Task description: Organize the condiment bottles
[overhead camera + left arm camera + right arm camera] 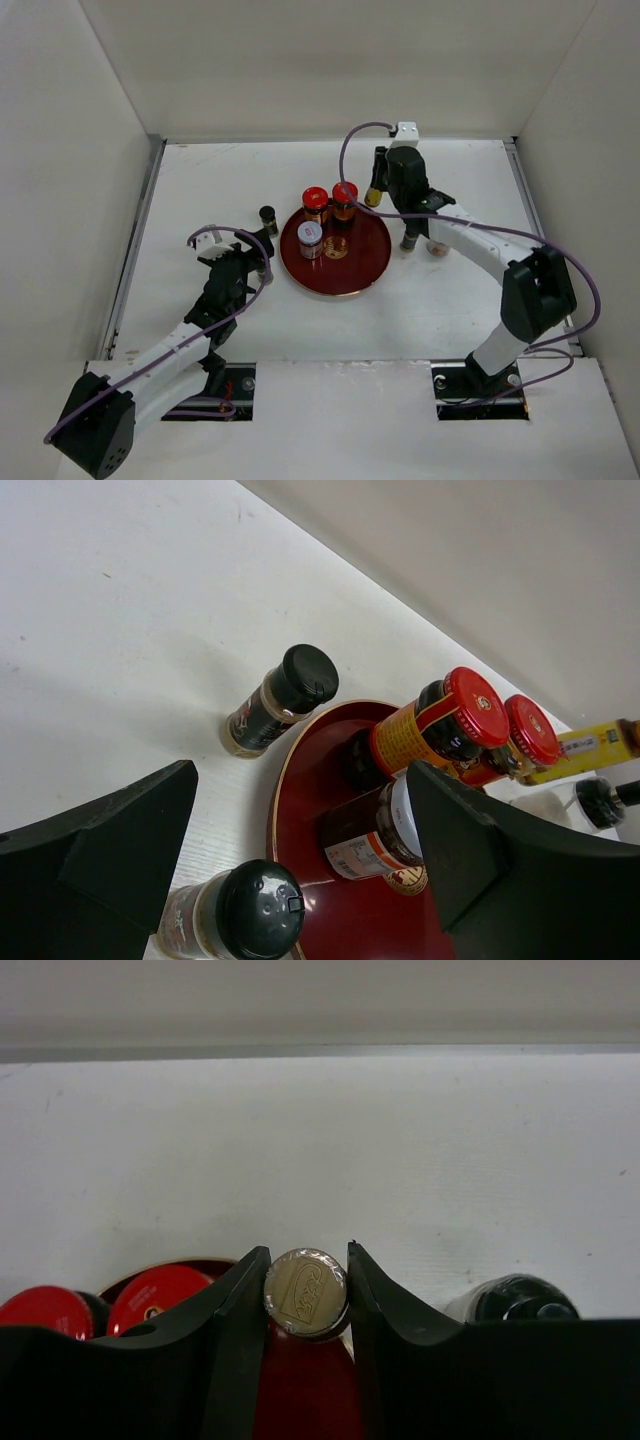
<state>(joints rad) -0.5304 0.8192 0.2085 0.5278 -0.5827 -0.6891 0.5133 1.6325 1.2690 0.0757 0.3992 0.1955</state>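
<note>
The round dark red tray [350, 280] holds two red-lidded brown jars [316, 199] [345, 194] and a silver-lidded jar [310, 236]. My right gripper [378, 196] is shut on the slim amber bottle's gold cap [306, 1292], just off the tray's far right rim. My left gripper [255, 262] is open at the tray's left edge, with a small black-capped bottle [235, 912] standing between its fingers, untouched. Another black-capped bottle [268, 216] stands on the table further back. In the left wrist view the red lids [478, 706] and the silver-lidded jar [375, 835] show.
A black-capped bottle [410, 238] and a small pale jar [437, 247] stand on the table right of the tray, under my right arm. White walls enclose the table on the left, back and right. The tray carries a gold emblem [335, 247].
</note>
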